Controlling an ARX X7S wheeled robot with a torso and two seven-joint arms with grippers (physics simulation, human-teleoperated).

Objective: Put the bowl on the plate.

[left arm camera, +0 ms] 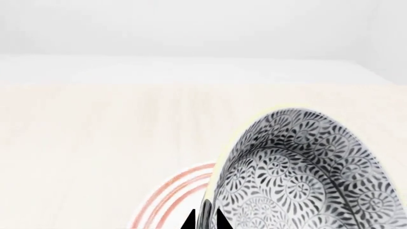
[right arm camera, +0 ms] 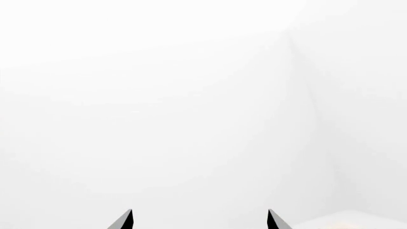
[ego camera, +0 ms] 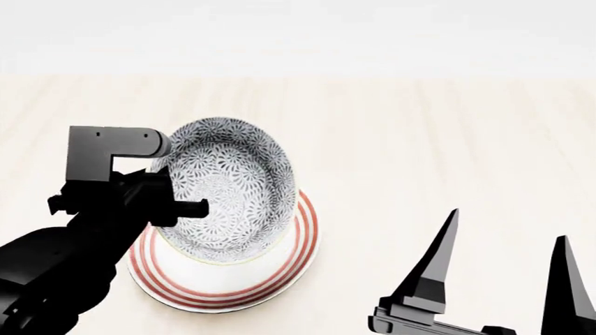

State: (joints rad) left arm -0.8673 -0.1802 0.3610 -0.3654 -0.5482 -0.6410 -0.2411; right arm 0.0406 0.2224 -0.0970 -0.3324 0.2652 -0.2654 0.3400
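The floral grey-and-white bowl [ego camera: 223,192] is tilted steeply on its side over the plate [ego camera: 289,269], its opening turned up and toward the left and its lower edge over the plate's white centre. My left gripper [ego camera: 181,206] is shut on the bowl's left rim; in the left wrist view the two black fingertips pinch the rim [left arm camera: 205,220], with the bowl's patterned inside [left arm camera: 311,176] beside them. The plate's red-orange rings [left arm camera: 171,195] show under the bowl. My right gripper [ego camera: 503,255] stands open at the lower right, pointing up, with nothing between its fingers [right arm camera: 124,220].
Pale wood tabletop [ego camera: 447,139] spreads around the plate, ending at a white wall behind. The right wrist view shows only white wall and a sliver of table [right arm camera: 356,223].
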